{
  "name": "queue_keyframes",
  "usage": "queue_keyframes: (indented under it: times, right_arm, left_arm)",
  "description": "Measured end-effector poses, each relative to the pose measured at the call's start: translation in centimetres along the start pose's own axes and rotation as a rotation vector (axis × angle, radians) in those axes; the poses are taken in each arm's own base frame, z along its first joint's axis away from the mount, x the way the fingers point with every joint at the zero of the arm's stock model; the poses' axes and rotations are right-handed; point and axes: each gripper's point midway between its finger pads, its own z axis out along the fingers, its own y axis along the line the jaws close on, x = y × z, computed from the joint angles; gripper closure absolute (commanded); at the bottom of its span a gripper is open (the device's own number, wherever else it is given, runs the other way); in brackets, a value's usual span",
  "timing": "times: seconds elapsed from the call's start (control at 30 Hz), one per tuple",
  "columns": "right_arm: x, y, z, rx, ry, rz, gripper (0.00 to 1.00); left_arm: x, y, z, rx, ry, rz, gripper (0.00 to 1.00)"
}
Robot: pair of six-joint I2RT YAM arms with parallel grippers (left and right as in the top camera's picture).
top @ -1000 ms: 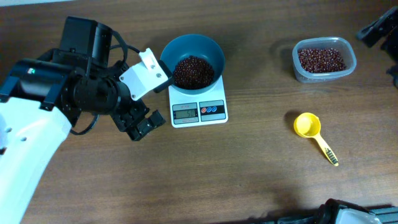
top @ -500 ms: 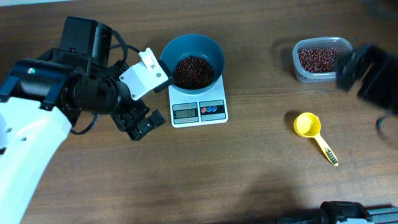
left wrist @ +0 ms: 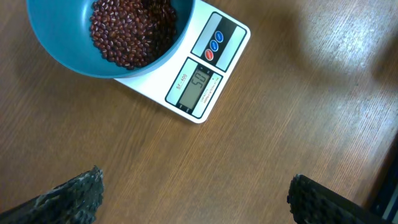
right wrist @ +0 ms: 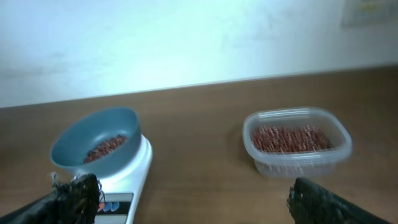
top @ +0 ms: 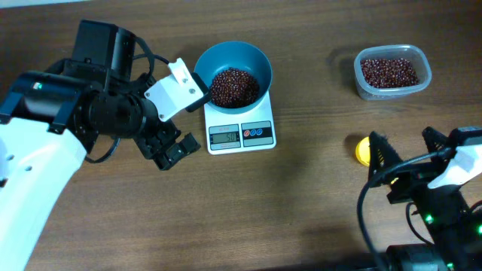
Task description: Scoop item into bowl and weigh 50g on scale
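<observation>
The teal-blue bowl stands on the white scale and holds a heap of dark red-brown beans. The left wrist view shows the bowl, the beans and the scale with its lit display. My left gripper is open and empty just left of the scale. My right gripper is open and empty at the right front. The right wrist view shows the bowl and the scale at its left.
A clear plastic tub with more beans stands at the back right; it also shows in the right wrist view. A yellow scoop lies on the table, mostly hidden under my right gripper.
My right arm has swung from the back right, near the tub, down to the front right and now covers most of the yellow scoop. The left arm has not moved.
</observation>
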Motion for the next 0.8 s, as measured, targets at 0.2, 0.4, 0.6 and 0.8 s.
queue_keyframes:
  times: [0.2, 0.4, 0.6, 0.8]
  right_arm:
    - [1.9, 1.0, 2.6, -0.077, -0.062, -0.063, 0.01]
    - [4.0, 0.2, 4.0, -0.046, -0.056, -0.067, 0.01]
    - [4.5, -0.5, 4.3, -0.013, -0.054, -0.095, 0.01]
    - [5.4, -0.8, 5.2, -0.01, -0.103, -0.105, 0.01]
  left_arm:
    - [0.0, 0.0, 0.0, 0.0, 0.001, -0.001, 0.01]
    - [0.0, 0.0, 0.0, 0.0, 0.001, -0.001, 0.01]
    - [0.0, 0.0, 0.0, 0.001, 0.001, 0.0, 0.01]
    - [0.0, 0.0, 0.0, 0.0, 0.001, -0.001, 0.01]
